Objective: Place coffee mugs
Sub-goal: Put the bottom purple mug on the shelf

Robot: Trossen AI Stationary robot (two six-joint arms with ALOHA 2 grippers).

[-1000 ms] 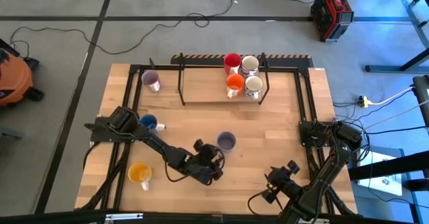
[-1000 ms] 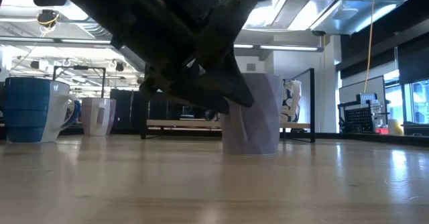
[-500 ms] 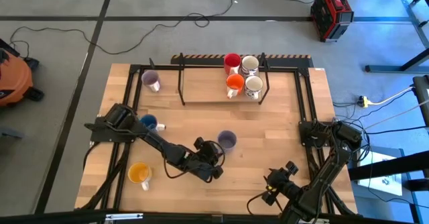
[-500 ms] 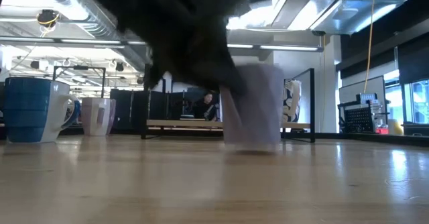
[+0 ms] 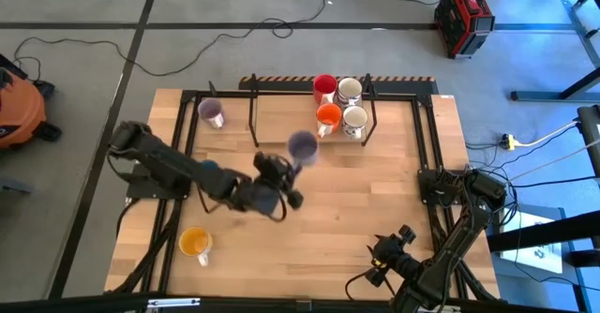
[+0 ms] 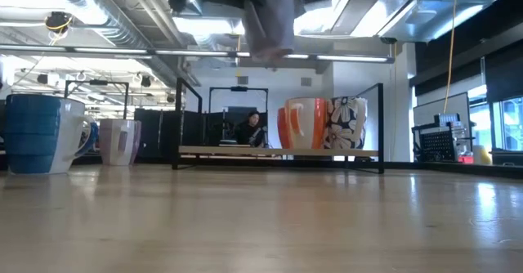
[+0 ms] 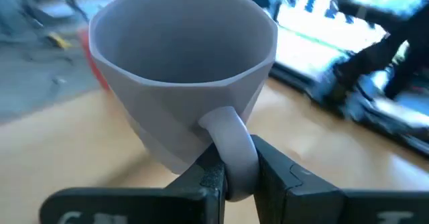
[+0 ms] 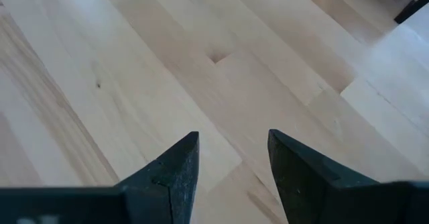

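left claw (image 7: 231,177) – clenched on the lilac mug (image 5: 302,145) handle, mug held upright, clear of the counter (image 5: 375,201), near the orange mug (image 5: 328,116) | right claw (image 8: 231,158) – parted, nothing grasped

Eight mugs show: two lilac mugs (image 5: 302,145) (image 5: 211,112), one red mug (image 5: 324,86), one orange mug (image 5: 328,117), two white mugs (image 5: 350,90) (image 5: 354,119), one yellow-orange mug (image 5: 194,244), one blue mug. Two arms.

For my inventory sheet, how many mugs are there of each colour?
White mugs: 2
Lilac mugs: 2
Red mug: 1
Orange mug: 1
Yellow-orange mug: 1
Blue mug: 1
Total: 8 mugs
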